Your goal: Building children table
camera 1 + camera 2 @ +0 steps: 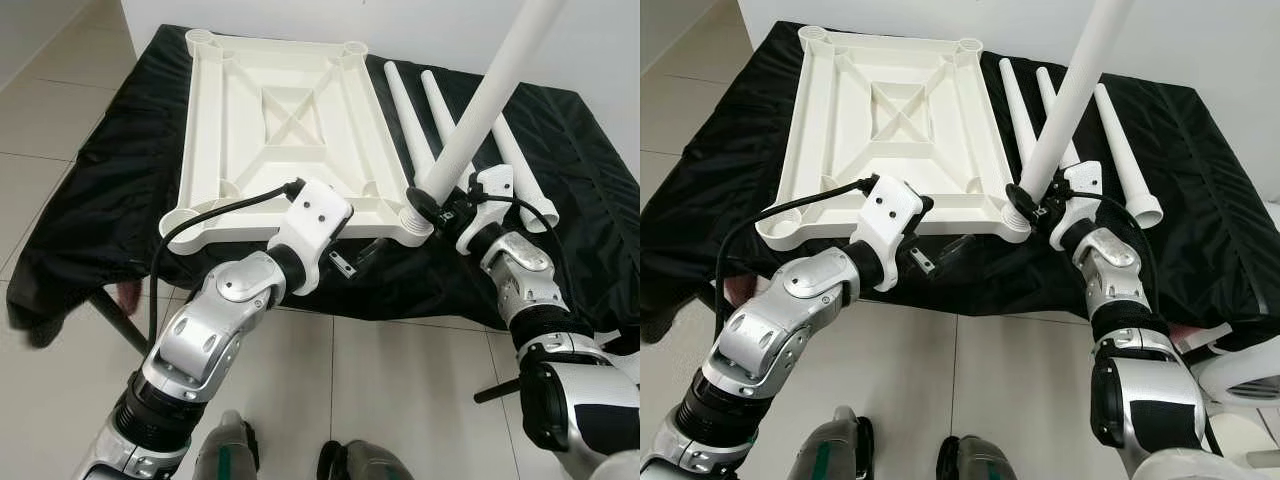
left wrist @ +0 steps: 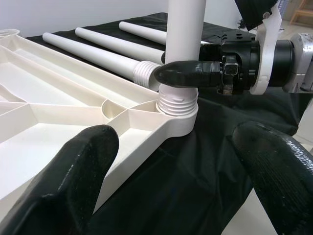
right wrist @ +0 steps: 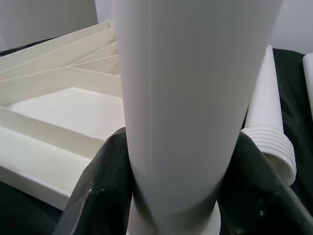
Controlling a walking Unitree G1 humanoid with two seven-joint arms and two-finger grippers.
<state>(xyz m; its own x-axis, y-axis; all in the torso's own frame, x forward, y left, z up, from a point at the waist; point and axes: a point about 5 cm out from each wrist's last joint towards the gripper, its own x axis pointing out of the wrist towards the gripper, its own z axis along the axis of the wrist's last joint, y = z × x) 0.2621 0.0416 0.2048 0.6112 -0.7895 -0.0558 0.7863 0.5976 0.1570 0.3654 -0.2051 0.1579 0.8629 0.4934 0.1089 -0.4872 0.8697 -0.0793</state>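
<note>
The white plastic tabletop [image 1: 285, 130] lies upside down on a black cloth [image 1: 560, 130], its ribbed underside facing up and a round threaded socket [image 2: 177, 110] at each corner. This tabletop serves as the landmark. At its near right corner, the right gripper [image 1: 432, 200] is clamped around the lower end of a white table leg [image 1: 490, 95], just above the leg's threaded collar, which sits in the corner socket; the leg stands about upright. Three further legs [image 1: 1110, 140] lie side by side on the cloth just beyond the tabletop's right edge, threaded ends toward the robot. The left gripper [image 1: 350, 258] hovers just off the tabletop's near edge, its fingers [image 2: 73, 166] spread wide and holding nothing. The legs appear to be hollow moulded plastic: light, stiff and smooth, so the tapered surface is likely to slip under twisting load. The best hold is low on the leg, close to the collar, where the diameter is greatest and leverage on the thread is shortest. The leg probably needs to be kept upright for turning, since a tilted start risks cross-threading. The tabletop is light enough to shift; bracing its near edge with the free gripper would likely help.
</note>
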